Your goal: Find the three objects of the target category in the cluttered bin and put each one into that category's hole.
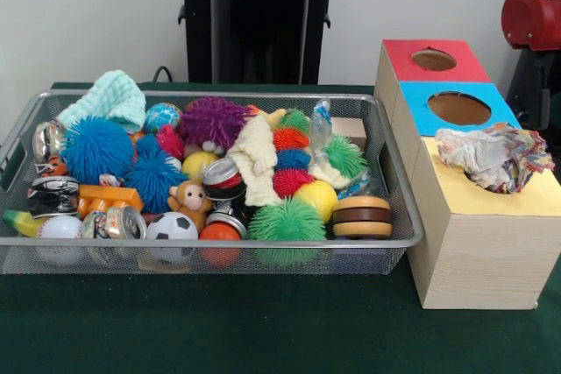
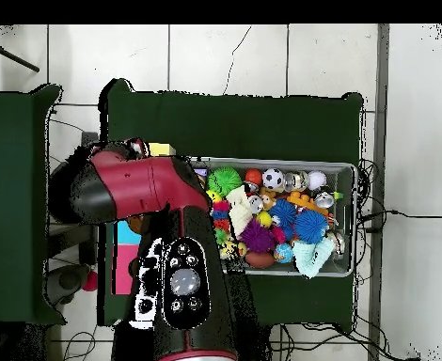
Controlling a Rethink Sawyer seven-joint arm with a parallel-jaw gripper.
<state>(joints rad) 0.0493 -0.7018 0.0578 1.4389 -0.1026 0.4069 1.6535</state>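
On the green-clothed worktop (image 1: pixel 263 330), a rope toy (image 1: pixel 493 157) is seen lodged in the yellow hole (image 1: pixel 517 194) of the wooden box (image 1: pixel 473 251), right of the wire bin (image 1: pixel 399 216) (its knot only part-way in). The pincer is covered by the red arm (image 2: pixel 140 188) overhead, so whether it stands apart or together cannot be told, nor can further rope toys be made out among the clutter.

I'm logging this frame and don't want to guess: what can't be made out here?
- Gripper: neither view shows it; in the overhead view the arm covers the place where it would be.
- Box, overhead view: mostly under the arm, its holes unseen but for part of the blue one.
- Yellow hole, front view: plugged by the rope toy; nothing inside shows.
- Bin: whether more rope toys lie beneath the clutter cannot be told.
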